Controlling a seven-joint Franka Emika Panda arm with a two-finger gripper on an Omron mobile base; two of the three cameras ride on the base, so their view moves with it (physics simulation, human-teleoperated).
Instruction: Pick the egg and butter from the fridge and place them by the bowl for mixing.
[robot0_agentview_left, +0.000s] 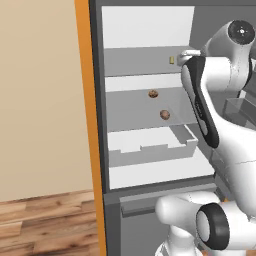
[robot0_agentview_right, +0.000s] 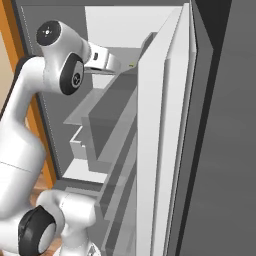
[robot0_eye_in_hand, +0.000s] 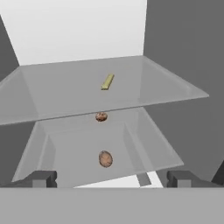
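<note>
No writing shows anywhere. The pincer (robot0_eye_in_hand: 109, 178) hangs wide open, gripping nothing, before the fridge (robot0_agentview_left: 145, 65); the butter (robot0_eye_in_hand: 107, 82) lies mid-shelf, toward the back edge.

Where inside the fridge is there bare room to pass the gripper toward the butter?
The upper shelf is bare on both sides of the small yellow-tan butter block. The open gripper faces it with nothing between. The shelf below is busier: two small brown round items lie along its middle.
</note>
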